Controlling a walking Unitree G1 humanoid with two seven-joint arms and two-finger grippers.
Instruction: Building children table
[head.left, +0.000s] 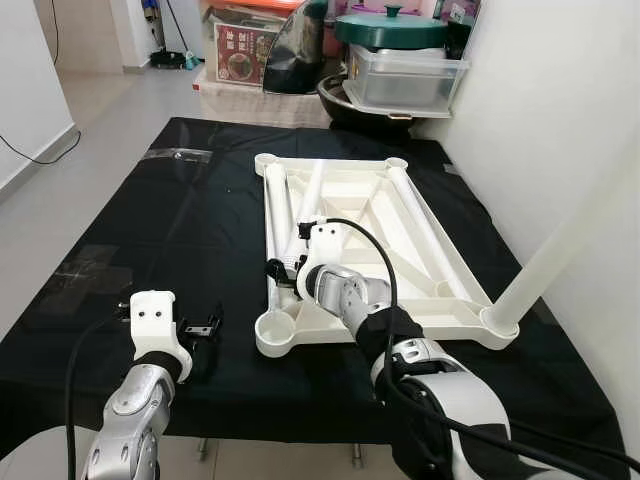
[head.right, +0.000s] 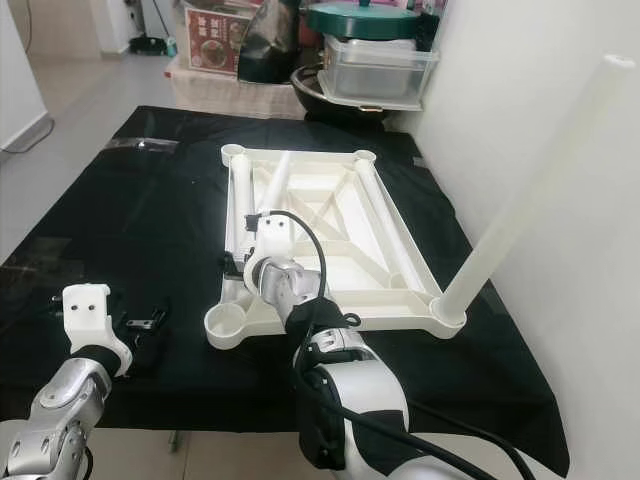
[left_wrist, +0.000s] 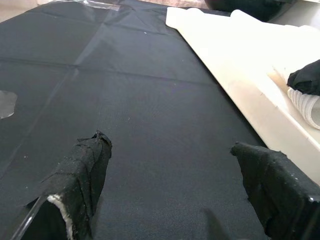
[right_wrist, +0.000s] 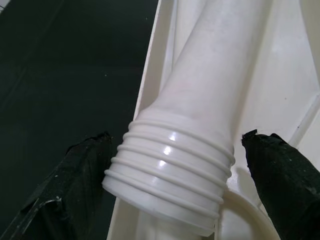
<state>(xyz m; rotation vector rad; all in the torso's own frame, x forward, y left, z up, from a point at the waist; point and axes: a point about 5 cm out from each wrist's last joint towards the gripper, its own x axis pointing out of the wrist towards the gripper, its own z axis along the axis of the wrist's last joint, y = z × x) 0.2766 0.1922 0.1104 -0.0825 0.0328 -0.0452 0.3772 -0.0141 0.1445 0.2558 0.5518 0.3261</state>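
Spread around a loose white leg's (right_wrist: 200, 100) threaded end, the right gripper (right_wrist: 175, 165) should clasp the light, rigid, slick plastic above the ridges; left gripper (left_wrist: 175, 170) hovers open, lower left.

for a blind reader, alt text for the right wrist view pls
The right gripper has its two black fingers open around the threaded end of a white table leg, which lies on the upturned white tabletop beside black cloth.
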